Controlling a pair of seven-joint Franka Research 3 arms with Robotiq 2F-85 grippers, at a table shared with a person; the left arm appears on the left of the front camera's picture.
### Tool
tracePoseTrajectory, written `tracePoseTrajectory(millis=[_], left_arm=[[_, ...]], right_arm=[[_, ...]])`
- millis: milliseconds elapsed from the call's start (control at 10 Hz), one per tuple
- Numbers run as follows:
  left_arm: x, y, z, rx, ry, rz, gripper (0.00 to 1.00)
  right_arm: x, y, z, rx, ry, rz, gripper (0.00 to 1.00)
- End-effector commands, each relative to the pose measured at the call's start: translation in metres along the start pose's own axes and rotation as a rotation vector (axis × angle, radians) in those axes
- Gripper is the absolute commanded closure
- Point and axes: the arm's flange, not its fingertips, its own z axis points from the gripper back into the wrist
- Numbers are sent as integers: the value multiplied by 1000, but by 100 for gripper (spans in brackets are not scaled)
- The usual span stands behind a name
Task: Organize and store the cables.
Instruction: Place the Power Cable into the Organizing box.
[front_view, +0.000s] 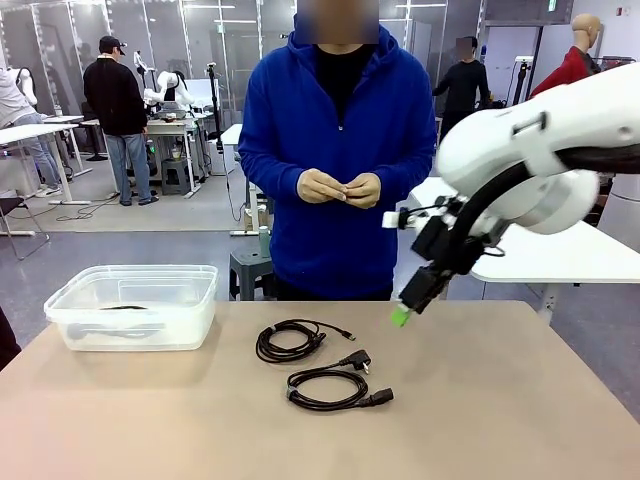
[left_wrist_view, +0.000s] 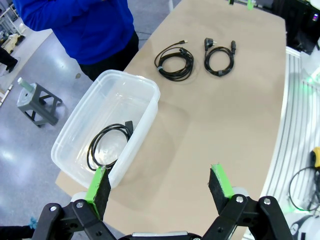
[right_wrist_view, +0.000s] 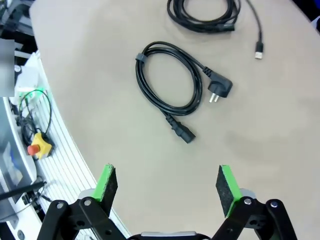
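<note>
Power cord (right_wrist_view: 140, 80) is lying coiled on the table (front_view: 500, 400) just beside a second coiled cable (front_view: 312, 343), a third cable (left_wrist_view: 92, 150) is sitting inside the clear bin (left_wrist_view: 130, 80), and with the right gripper (right_wrist_view: 165, 182) near the cord and the left gripper (left_wrist_view: 161, 182) back from the bin both hanging spread wide, I'm thinking pinching the bundled strands, not the plug (right_wrist_view: 220, 89).

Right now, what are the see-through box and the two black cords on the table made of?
The box looks like thin plastic: cloudy-clear, glossy, and you can see the cord inside through its wall. The cord with the wall plug and the thinner cord look coated in black rubbery plastic, probably, with a dull sheen; they bend into loose coils.
</note>
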Motion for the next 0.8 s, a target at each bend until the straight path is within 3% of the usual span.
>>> tracePoseTrajectory(millis=[0, 400, 700], left_arm=[[1, 0, 1, -1, 5, -6, 0], [1, 0, 1, -1, 5, -6, 0], [1, 0, 1, -1, 5, -6, 0]], right_arm=[[-31, -3, 23, 53, -74, 63, 0], [-98, -14, 83, -66, -247, 230, 0], [-160, -20, 117, -59, -347, 310, 0]])
